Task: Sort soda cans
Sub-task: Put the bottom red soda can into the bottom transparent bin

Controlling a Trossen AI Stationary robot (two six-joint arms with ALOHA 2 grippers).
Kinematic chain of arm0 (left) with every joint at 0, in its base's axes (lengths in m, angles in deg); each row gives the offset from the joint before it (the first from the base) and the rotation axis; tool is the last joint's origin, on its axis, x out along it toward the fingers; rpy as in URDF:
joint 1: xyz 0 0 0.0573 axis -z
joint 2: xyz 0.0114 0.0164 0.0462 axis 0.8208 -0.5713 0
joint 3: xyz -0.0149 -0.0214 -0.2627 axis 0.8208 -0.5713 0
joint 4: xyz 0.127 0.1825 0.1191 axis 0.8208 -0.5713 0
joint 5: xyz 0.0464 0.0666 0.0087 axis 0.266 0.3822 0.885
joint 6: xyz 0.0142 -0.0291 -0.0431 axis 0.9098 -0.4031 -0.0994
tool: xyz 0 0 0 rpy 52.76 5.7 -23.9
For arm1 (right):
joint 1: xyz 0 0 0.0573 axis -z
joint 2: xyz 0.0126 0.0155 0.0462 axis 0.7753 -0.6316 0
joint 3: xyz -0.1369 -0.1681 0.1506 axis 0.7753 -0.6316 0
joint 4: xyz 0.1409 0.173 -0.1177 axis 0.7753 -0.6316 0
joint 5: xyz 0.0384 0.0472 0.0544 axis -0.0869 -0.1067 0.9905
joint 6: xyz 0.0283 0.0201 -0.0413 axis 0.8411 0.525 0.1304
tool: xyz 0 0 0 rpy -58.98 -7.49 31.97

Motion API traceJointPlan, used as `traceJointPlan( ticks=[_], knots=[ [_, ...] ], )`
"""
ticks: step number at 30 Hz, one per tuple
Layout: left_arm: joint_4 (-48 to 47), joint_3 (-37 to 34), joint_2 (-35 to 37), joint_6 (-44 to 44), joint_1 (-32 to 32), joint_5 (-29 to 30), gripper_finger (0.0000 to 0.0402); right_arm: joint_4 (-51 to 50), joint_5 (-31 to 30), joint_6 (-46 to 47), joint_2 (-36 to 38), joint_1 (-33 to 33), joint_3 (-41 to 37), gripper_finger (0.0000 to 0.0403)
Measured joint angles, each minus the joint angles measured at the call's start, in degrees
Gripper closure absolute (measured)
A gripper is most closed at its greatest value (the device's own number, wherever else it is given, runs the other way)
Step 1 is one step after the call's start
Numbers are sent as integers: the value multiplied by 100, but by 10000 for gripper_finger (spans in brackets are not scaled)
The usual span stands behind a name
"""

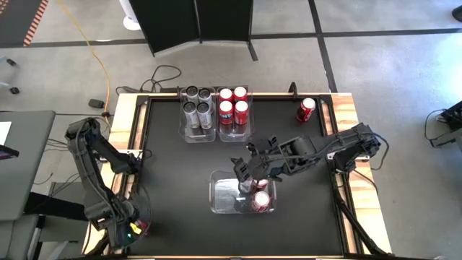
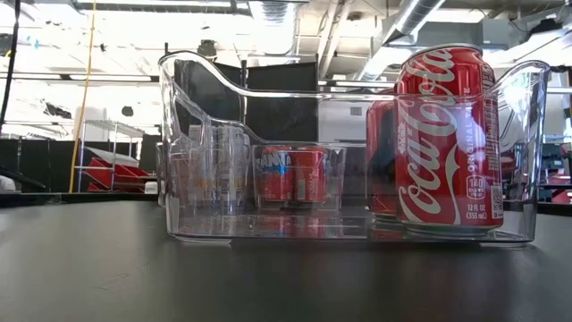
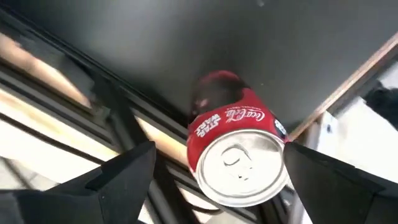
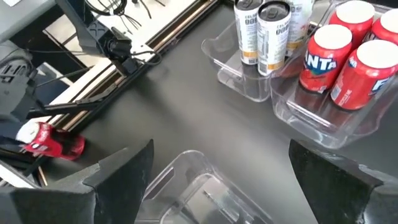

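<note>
While the left gripper is hovering at the table's near left corner with its fingers spread either side of a red can, apparently not pinching it, the right gripper is hanging wide open over the near clear bin. That bin is holding two red cans at its right end. At the table's far side, four silver cans are standing in one bin and four red cans in the neighbouring bin. A lone red can is sitting near the far right corner.
</note>
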Motion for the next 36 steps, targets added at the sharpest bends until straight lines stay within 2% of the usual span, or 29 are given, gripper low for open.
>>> traceJointPlan(
  ticks=[9, 15, 22, 36],
  knots=[
    [-294, 105, 85, -106, -10, 259, 53, 194, 212, -208, -2, 90, -2, 17],
    [-1080, 351, 267, -586, -11, 565, 53, 223, 313, -207, -2, 118, -2, 17],
    [-518, 364, 238, -589, -11, 558, 49, 279, 470, -204, -2, 116, -2, 17],
    [-66, 351, 3, -366, 95, 413, 19, 365, 605, -195, -2, 116, -4, 17]
  ],
)
